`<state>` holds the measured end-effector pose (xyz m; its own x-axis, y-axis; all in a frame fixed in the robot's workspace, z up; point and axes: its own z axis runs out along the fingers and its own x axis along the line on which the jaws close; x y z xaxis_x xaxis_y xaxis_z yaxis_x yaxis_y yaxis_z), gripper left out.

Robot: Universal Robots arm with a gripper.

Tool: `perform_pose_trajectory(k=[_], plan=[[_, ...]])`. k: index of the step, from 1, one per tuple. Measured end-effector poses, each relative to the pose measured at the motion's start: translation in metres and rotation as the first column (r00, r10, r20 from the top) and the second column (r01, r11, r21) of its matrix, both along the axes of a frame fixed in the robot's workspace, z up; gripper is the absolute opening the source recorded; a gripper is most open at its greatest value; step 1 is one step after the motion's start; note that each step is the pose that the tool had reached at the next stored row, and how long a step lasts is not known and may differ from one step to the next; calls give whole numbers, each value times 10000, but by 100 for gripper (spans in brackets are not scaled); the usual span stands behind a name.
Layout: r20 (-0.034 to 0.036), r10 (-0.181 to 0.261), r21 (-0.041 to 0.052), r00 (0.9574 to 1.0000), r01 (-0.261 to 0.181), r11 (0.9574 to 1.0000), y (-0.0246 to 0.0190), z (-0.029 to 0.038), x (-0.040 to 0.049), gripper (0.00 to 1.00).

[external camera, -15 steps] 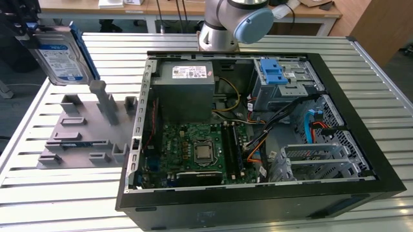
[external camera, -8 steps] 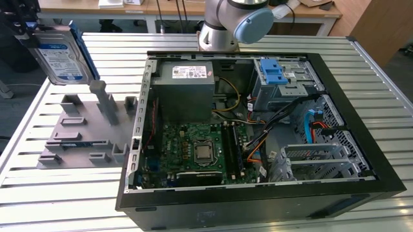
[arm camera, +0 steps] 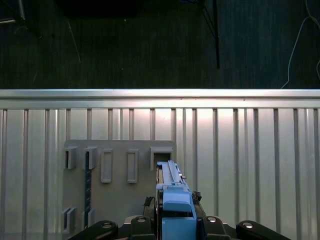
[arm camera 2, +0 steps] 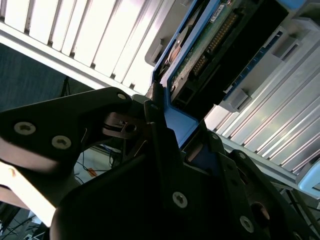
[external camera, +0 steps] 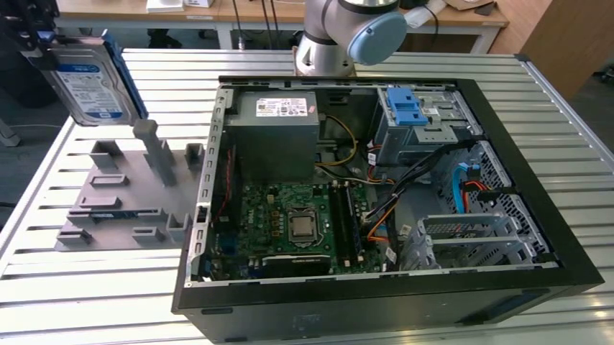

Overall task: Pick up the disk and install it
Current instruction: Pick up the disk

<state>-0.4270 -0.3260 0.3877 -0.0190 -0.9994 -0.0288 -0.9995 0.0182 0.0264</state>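
Item 1, the disk (external camera: 94, 80). In the exterior view we log it at the exterior view's far left, lifted off the table (external camera: 115, 287) and standing on edge. Its white-and-blue label faces the camera and its blue carrier bracket (external camera: 128, 79) runs along the side. It hangs over the far end of the grey fixture (external camera: 120, 198), well apart from the computer case (external camera: 537, 215) and outside it.

Item 2, the gripper (external camera: 43, 50). In the second wrist view we see the gripper (arm camera 2: 172, 127) closest: its black fingers (arm camera 2: 155, 112) are pressed against either side of the blue carrier bracket (arm camera 2: 177, 125), so we record the claw as clamped on the disk. That view also gives us the disk's (arm camera 2: 210, 45) other face, with a green circuit board and a connector row.

Item 3, from the first wrist view. We see the disk (arm camera: 172, 192) edge-on, straight above the grey fixture (arm camera: 120, 200) with its row of upright slots. The ribbed table (arm camera: 250, 150) ends at a dark floor (arm camera: 150, 45).

Item 4, the case interior, from the exterior view:
- power supply (external camera: 278, 136) with a white sticker
- motherboard (external camera: 298, 223)
- drive cage (external camera: 432, 126), bearing a blue latch piece (external camera: 406, 108)
- loose cables

Item 5, the arm (external camera: 346, 32). Its base stands beyond the case.
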Motion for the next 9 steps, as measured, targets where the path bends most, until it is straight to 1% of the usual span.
perform_pose_trajectory(k=[9], plan=[[1, 0, 0, 10000, 0, 10000, 0, 43, 0, 36]])
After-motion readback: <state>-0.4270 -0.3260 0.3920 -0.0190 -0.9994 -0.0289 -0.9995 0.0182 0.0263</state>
